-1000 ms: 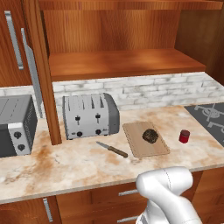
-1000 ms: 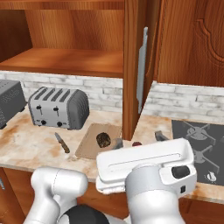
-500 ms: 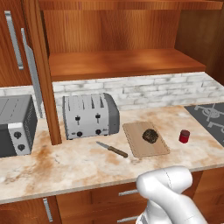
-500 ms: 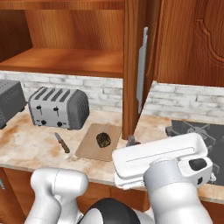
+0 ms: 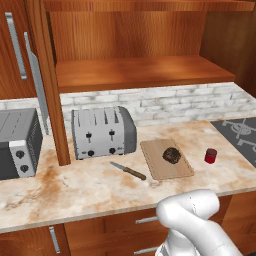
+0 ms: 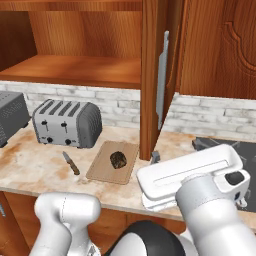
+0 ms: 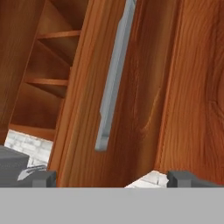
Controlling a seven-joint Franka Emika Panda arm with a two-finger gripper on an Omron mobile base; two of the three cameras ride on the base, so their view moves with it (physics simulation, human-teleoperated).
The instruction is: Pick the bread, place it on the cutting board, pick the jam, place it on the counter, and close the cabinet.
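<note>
The dark lumpy bread lies on the tan cutting board. Right of the board, the red jam stands on the marbled counter. The cabinet is open, its shelf bare. My gripper is open and holds nothing. It hovers over the counter's right part, facing the edge of the open right door and its silver bar handle. In the right base view my hand covers the jam.
A silver toaster stands at the back, with a knife in front of it. A toaster oven sits at the left. The left door also hangs open. A stovetop lies at the right.
My hand has swung right and slightly up toward the open right door, covering the jam in the right base view. Bread, board and jam have not moved.
</note>
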